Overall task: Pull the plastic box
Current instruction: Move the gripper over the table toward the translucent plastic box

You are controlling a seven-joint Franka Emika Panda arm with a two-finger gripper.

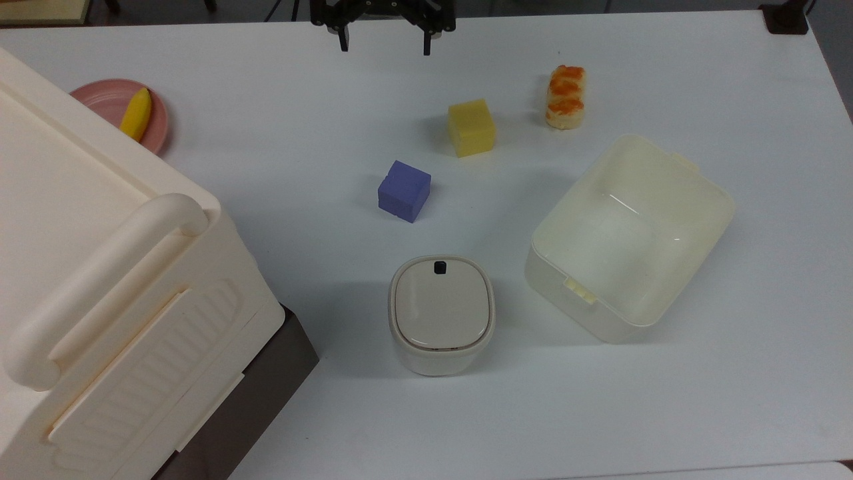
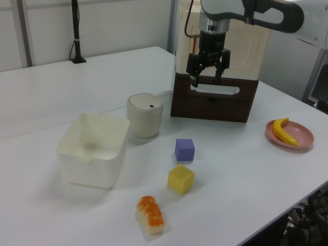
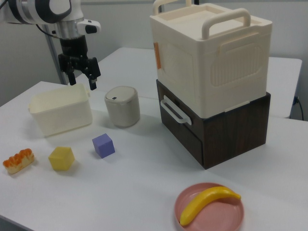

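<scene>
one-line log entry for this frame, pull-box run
phase: approach | gripper: open, in the air, holding nothing | plastic box: lidless, untouched, on table | contact: none

Cream crate (image 1: pixel 100 280) cut by top view's left edge; gripper (image 1: pixel 385 40) top cropped

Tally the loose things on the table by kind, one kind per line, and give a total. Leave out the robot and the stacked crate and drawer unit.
Foam cubes: 2, the purple cube and the yellow cube
Containers: 2, the plastic box and the lidded beige container
Toy food: 2, the sushi piece and the banana
Plates: 1, the pink plate
Total: 7
</scene>
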